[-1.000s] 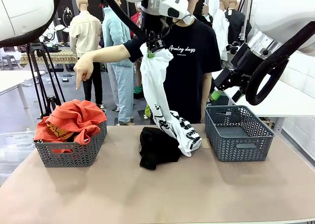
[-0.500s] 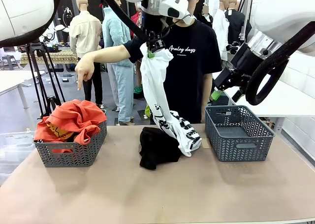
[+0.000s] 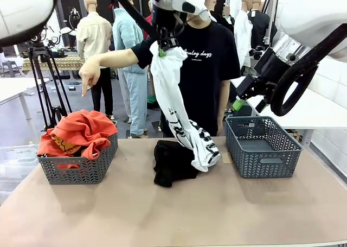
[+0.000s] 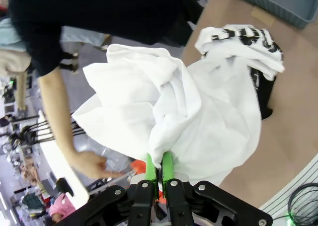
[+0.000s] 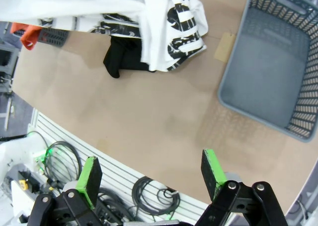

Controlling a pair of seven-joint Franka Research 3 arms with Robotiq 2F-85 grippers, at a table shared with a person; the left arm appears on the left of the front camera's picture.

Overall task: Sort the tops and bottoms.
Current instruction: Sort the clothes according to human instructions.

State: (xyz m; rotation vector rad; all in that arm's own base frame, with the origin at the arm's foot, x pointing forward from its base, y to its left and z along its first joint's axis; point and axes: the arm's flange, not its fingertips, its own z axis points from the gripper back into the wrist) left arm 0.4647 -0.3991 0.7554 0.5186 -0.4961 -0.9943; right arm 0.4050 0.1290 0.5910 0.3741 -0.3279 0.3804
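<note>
- The table [image 3: 162,214] is the biggest thing here. The black bottoms [image 3: 171,163] sit in a heap about mid-table, so I'll place everything off that heap.
- A person stands right behind the heap on the far side. One hand [image 3: 89,76] is stretched out well to the heap's left, finger pointing down. My guess is they're showing where the next piece goes.
- The white top [image 3: 168,95] with the black print hangs in a long drape above the heap. Its printed lower end is flopped over the heap's right edge and touches it, so it's lifted but not sorted yet.
- There are two grey baskets. The left basket [image 3: 81,168] is well to the heap's left and the right basket [image 3: 260,160] is well to its right. The right one has nothing in it that I can see.
- The orange top [image 3: 81,128] is piled in the basket left of the heap, so I'd call that one done.
- The heap itself is loose on the table. By my count that's one piece sorted, one in the air and the bottoms not yet touched, and they probably go to the right.
- The left claw [image 4: 159,161] is high above the heap, clamped fully down on the bunched upper end of the white top.
- The right claw [image 5: 150,161] is up and off to the heap's right, jaws spread wide and gripping nothing.
</note>
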